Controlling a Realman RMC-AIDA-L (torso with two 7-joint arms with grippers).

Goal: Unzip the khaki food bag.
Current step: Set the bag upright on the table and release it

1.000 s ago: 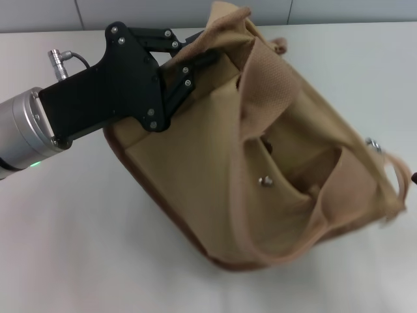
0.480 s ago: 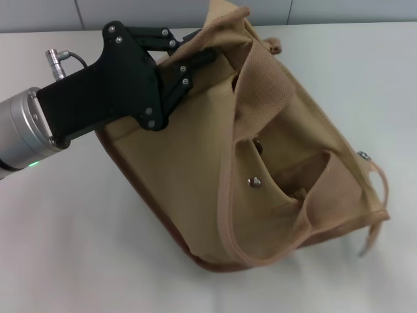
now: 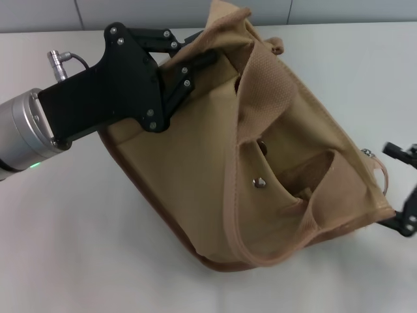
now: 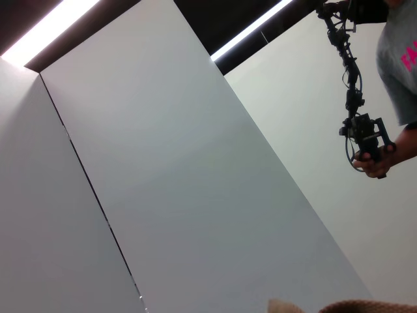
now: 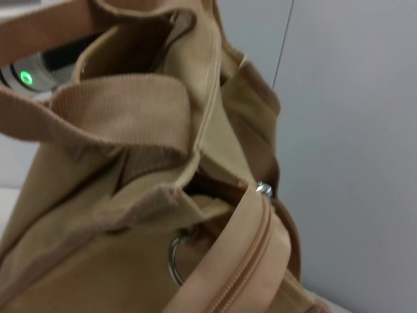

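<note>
On the white worktop (image 3: 78,248), the khaki food bag (image 3: 260,176) is held tilted, its upper corner pinched by the left hand (image 3: 195,62). At its far end, the right hand (image 3: 402,189) is spread; the zipper pull (image 5: 262,190) should be gripped squarely, then drawn along the track.

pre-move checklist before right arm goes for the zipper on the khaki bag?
1. Left gripper clamped on the khaki food bag at its top corner: ok, fingers shut on fabric in the head view.
2. Bag stable: not ok, it sits tilted on the table, propped by the left hold.
3. Right gripper open at the bag's far end: ok, not touching the fabric.
4. Zipper end in right wrist view: ok.
5. Metal ring near the zipper: ok, visible; whether it is the pull, cannot tell.
6. Handles off the zipper line: cannot tell.
</note>
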